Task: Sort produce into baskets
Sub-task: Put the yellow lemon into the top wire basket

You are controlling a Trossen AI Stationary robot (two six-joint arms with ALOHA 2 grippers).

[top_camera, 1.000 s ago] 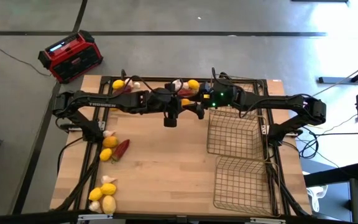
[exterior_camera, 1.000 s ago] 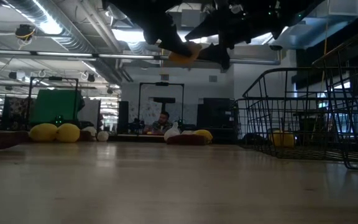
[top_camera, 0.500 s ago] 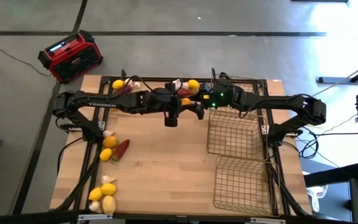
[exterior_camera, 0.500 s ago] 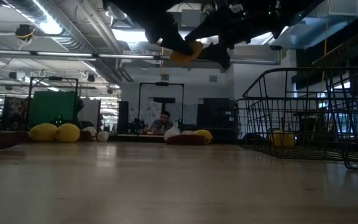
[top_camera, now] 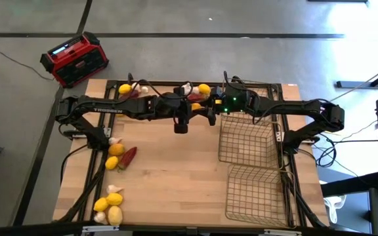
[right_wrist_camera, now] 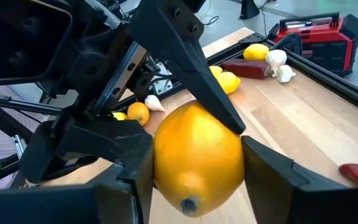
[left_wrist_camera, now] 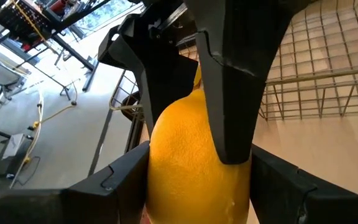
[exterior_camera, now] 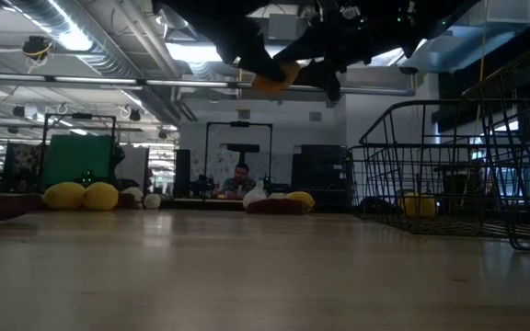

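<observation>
I have two claws, and both hold one lemon point(top_camera: 195, 106) up in the air over the back middle of the wooden table point(top_camera: 176, 177). My left claw point(top_camera: 189, 111) is partly open, with its fingers pressed on the lemon. My right claw point(top_camera: 206, 109) is partly open too, with its fingers tight on the fruit's sides. The lemon is fat, bright yellow-orange and bumpy, with a little nub at one end. My baskets point(top_camera: 247, 141) sit on the right side of the table, made of thin brown wire in small squares. From above, I see only bare wire in the two near ones. From table height, something yellow point(exterior_camera: 419, 204) shows through the wire, but I cannot tell if it lies inside. More lemons point(top_camera: 115, 149), white garlic point(top_camera: 115, 139) and a long dark red chili point(top_camera: 129, 156) lie loose along the left edge. My wrist cameras show the lemon huge between dark fingers point(right_wrist_camera: 272, 177).
</observation>
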